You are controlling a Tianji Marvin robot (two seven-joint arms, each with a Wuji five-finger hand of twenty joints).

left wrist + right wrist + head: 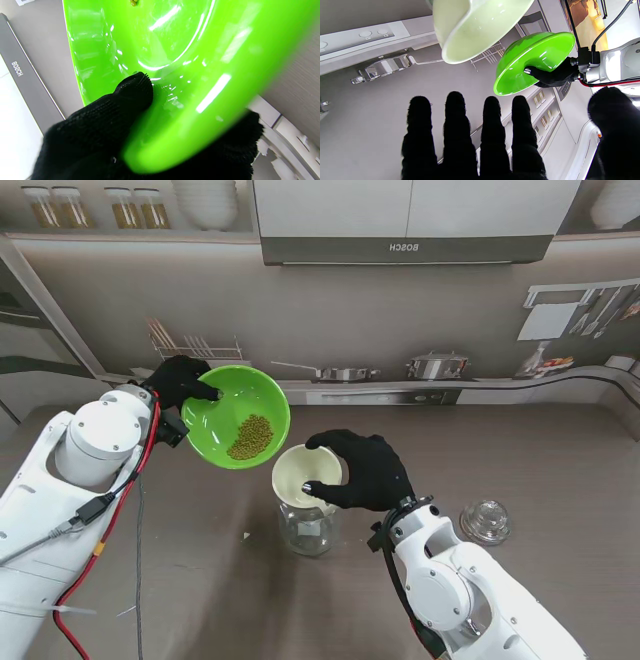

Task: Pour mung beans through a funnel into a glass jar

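My left hand (183, 383) is shut on the far-left rim of a bright green bowl (236, 416), thumb inside as the left wrist view shows (100, 130). The bowl is held in the air and tilted toward the funnel. Mung beans (250, 437) lie heaped at its lower side, close to the rim. A cream funnel (305, 473) sits in the mouth of a glass jar (308, 528). My right hand (362, 470) is at the funnel's right side. In the right wrist view its fingers (475, 140) are straight and spread, apart from the funnel (475, 27), holding nothing.
The jar's glass lid (485, 521) lies on the table to the right of my right arm. A back ledge carries a pan (340, 372), a pot (437, 366) and a wire rack (195, 345). A red cable (110, 510) runs along my left arm.
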